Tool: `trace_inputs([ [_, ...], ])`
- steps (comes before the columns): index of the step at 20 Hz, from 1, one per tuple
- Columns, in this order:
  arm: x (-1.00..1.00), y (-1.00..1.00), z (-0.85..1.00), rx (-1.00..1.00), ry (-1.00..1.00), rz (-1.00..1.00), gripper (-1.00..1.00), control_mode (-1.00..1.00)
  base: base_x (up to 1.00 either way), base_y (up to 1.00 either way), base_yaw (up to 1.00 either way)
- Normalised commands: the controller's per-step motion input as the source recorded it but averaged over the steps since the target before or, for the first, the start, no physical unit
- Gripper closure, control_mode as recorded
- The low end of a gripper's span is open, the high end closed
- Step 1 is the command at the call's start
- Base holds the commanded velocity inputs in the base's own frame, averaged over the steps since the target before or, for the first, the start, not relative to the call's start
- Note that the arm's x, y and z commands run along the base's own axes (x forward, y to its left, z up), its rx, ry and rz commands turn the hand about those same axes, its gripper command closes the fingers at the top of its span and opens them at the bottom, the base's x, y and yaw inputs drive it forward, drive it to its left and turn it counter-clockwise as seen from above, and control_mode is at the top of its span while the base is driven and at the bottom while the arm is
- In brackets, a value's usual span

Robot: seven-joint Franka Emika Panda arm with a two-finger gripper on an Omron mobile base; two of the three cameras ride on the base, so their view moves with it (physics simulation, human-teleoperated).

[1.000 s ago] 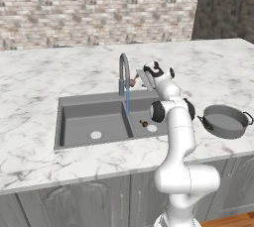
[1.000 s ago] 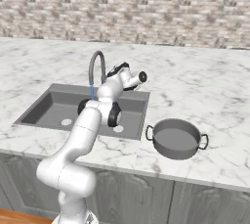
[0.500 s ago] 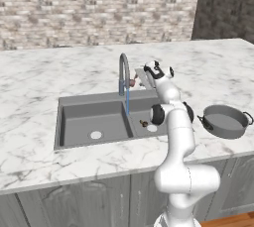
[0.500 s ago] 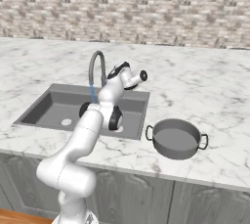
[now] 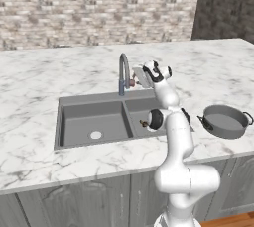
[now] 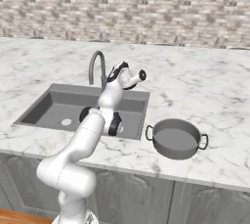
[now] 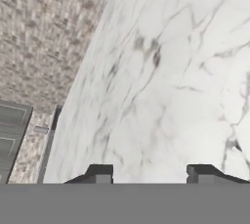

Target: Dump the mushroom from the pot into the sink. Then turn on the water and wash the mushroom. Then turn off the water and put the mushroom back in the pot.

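No brand, label or writing could be read anywhere, so nothing to report there. The sink was set into the marble bench, and the pot is placed on that bench. The hand was seen in the hand view with its two dark tips apart and only bare marble between them, so nothing was being grasped; whether it was fully released couldn't be told. In the left base view the hand was held up just beside the faucet, at the back rim of the sink. A small brownish speck, probably the mushroom, was spotted in the right basin, but it was half hidden by the arm's dark joint and too tiny to be sure of. The right basin's drain was mostly blocked by the arm. The pot was parked on the bench right of the sink, well apart from the hand, upright, and its inside looked bare.
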Motion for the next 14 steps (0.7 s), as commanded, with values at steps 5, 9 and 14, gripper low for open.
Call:
trace_inputs([
  [5,-0.03,0.24,0.29,-0.01,-0.07,0.02,-1.00,-1.00,0.00,0.00,0.00],
  [9,-0.43,-0.25,0.47,-0.06,-0.08,-0.03,-1.00,-1.00,0.00,0.00,0.00],
  [14,-0.81,-0.32,0.55,-0.08,-0.09,-0.02,-1.00,-1.00,0.00,0.00,0.00],
])
